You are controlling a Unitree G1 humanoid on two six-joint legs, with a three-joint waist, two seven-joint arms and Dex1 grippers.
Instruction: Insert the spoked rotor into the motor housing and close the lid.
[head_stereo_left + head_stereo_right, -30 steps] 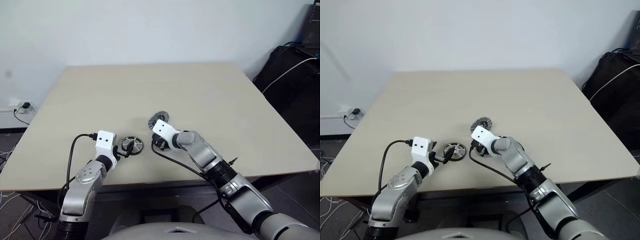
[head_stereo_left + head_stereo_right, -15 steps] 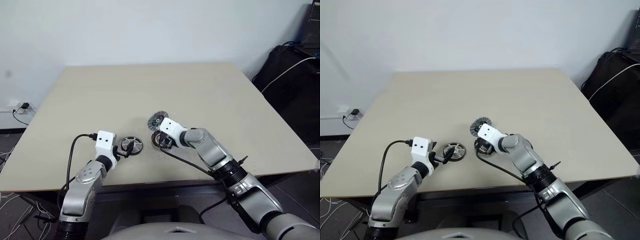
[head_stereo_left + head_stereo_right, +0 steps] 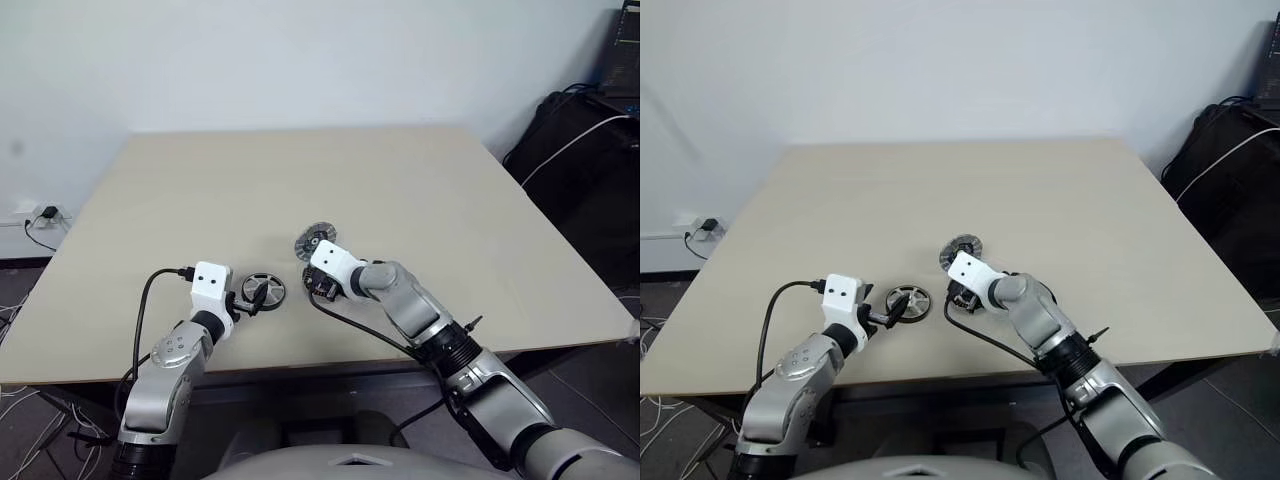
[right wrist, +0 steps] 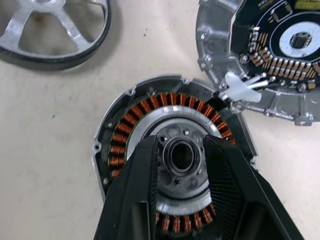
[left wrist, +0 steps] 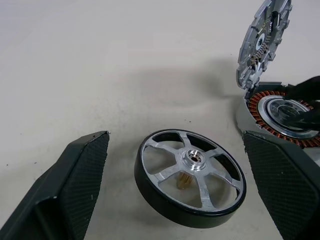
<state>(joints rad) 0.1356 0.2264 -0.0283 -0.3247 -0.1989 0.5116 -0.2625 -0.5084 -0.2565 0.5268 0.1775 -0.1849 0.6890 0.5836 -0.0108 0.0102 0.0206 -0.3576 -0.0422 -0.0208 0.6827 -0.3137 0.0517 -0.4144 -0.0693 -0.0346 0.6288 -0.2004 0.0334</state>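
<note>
Right gripper (image 4: 182, 165) is still moving over the motor housing (image 4: 131, 130), fingers partly closed either side of its centre hub. Left gripper (image 5: 175, 165) is spread wide open with the spoked rotor (image 5: 190, 177) lying flat between its fingers, not yet pinched. Everything sits near the desk's (image 3: 420, 190) front edge, rotor just left of the housing, and the lid (image 3: 317, 238) stands tipped up at the housing's far side. For a clean step we'd grip the rotor by its rim, keep it level, and clear the right fingers off the hub before we lower it in.
</note>
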